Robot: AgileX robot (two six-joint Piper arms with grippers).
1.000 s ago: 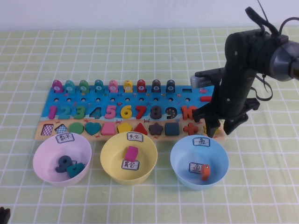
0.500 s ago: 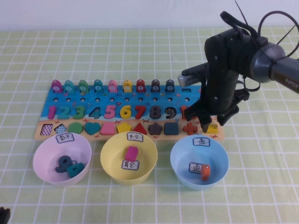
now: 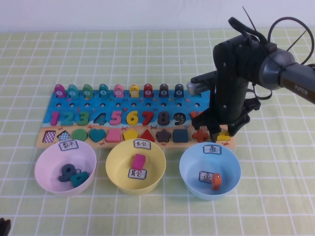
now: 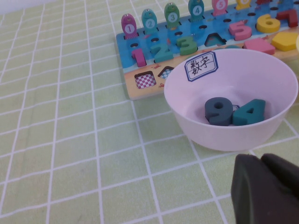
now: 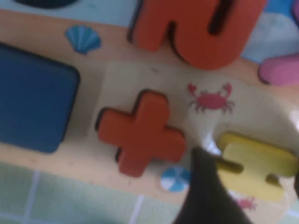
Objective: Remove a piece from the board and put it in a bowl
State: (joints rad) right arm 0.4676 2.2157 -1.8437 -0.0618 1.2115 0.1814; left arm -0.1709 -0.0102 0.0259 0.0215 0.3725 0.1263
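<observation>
Your right gripper (image 3: 222,131) hangs over the right end of the board (image 3: 74,110), its fingers (image 5: 205,186) spread wide and holding nothing; they straddle the yellow equals sign (image 5: 254,164), which sits in its recess just beside the orange plus (image 5: 140,133), so you look set up to pinch it across its short bars; the yellow bowl (image 3: 116,156) waits in front of the board, between the pink bowl (image 3: 47,160) and the blue bowl (image 3: 192,160), near enough for a short carry; your left gripper (image 4: 266,189) is held above the desk near the pink bowl, apparently parked; whether its fingers are parted you cannot tell.
</observation>
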